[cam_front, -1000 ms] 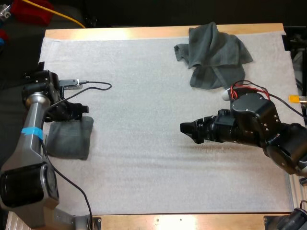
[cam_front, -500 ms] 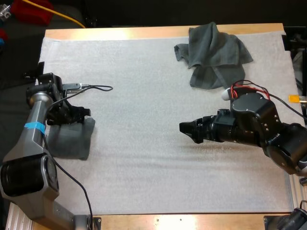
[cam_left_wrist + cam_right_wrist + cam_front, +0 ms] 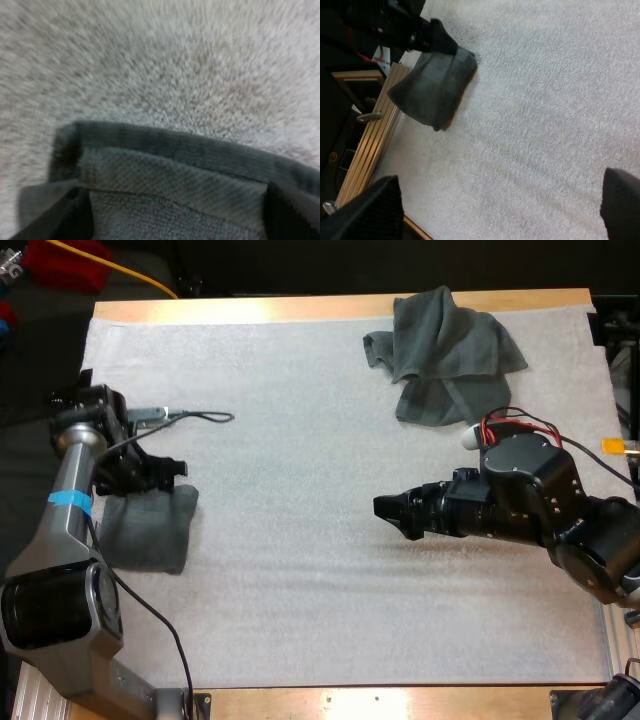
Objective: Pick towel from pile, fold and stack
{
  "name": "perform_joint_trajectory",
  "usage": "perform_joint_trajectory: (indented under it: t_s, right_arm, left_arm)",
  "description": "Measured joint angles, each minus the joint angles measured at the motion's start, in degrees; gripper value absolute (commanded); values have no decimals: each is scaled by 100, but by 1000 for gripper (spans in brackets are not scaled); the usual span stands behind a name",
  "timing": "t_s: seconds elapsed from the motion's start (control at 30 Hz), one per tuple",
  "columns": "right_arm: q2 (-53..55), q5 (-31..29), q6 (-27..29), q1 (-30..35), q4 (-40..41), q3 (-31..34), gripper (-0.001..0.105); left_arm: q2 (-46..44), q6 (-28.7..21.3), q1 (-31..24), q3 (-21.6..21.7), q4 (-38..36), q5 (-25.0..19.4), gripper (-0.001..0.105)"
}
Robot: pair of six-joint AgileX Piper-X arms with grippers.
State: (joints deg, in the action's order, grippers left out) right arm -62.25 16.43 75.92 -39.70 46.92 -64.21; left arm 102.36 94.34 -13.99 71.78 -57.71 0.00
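Folded towel lies under the left fingers, spread wide over its far edge at the mat's left side. It has barely shifted this past second, but the left arm is still moving. Right fingers hang open mid-mat; the crumpled towel waits at the far side.

On mat: folded towel, crumpled towel

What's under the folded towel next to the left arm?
The folded towel lies on the white mat, which shows beside it. The towel covers the spot beneath, so anything tucked under it cannot be seen.
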Motion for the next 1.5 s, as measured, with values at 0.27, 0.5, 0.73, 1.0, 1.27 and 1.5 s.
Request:
perform_joint_trajectory:
  t_s: [0.27, 0.5, 0.73, 1.0, 1.27, 1.5]
  right_arm:
    - [0, 0, 0, 0, 0, 0, 78]
    - [0, 0, 0, 0, 0, 0, 78]
    - [0, 0, 0, 0, 0, 0, 78]
    - [0, 0, 0, 0, 0, 0, 78]
    - [0, 0, 0, 0, 0, 0, 78]
    - [0, 0, 0, 0, 0, 0, 78]
  left_arm:
    - [-604, 0, 0, 298, -874, 0, 69]
    - [-704, 0, 0, 225, -1753, -401, 69]
    - [-704, 0, 0, -407, -1832, -488, 69]
    - [-693, 0, 0, -1044, -1488, -488, 69]
    - [-693, 0, 0, -1207, -1139, -488, 69]
    - [-693, 0, 0, -1207, -1101, -80, 69]
